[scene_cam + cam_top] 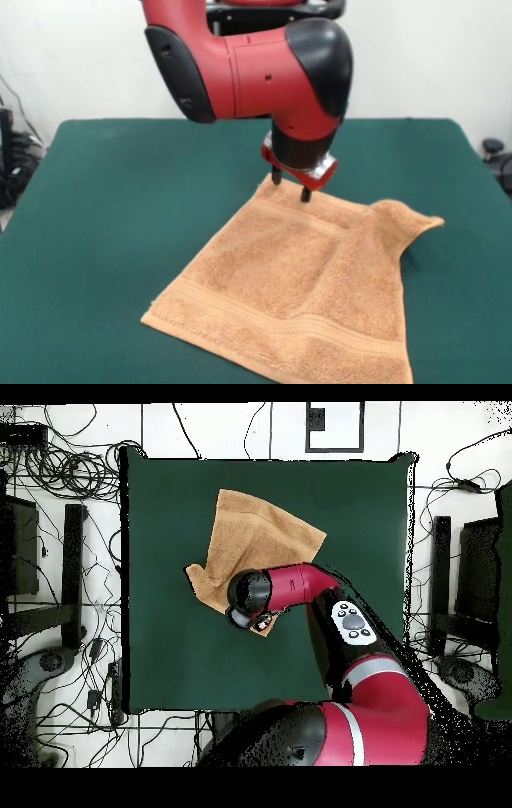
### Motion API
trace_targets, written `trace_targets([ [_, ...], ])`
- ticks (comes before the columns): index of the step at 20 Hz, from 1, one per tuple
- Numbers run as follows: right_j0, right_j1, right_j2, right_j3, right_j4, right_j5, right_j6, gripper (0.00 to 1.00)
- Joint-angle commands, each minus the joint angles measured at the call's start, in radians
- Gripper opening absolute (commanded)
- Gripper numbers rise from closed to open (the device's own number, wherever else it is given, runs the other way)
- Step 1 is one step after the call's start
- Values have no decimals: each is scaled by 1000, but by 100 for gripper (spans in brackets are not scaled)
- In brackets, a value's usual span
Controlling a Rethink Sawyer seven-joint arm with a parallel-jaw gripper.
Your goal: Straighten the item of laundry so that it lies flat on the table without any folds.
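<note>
- Lying on the green table (96,208), toward the near right in the front view, the towel (296,296) is mostly flat, but its right corner is bunched up
- That bump could be missed, since the far corner is being worked instead
- The gripper (291,186) is pointed down at a tilt there, its fingers spread wide, nothing pinched

The orange-tan towel (258,534) lies left of centre on the green surface (370,514), one corner bunched at its left. The red arm (300,587) covers its near corner; the hand seems hidden beneath it.
</note>
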State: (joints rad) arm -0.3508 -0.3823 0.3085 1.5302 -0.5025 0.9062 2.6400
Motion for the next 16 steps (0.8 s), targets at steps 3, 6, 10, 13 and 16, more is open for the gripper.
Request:
trace_targets([
  [3,34,145,-3,-45,-18,-18,-63,100],
  [6,20,141,-6,-47,-21,-9,-79,100],
  [10,-5,122,-12,-31,-30,-8,-101,100],
  [13,-33,111,-14,-11,-42,-24,-126,100],
  [16,-71,106,-19,11,-60,-45,-160,100],
])
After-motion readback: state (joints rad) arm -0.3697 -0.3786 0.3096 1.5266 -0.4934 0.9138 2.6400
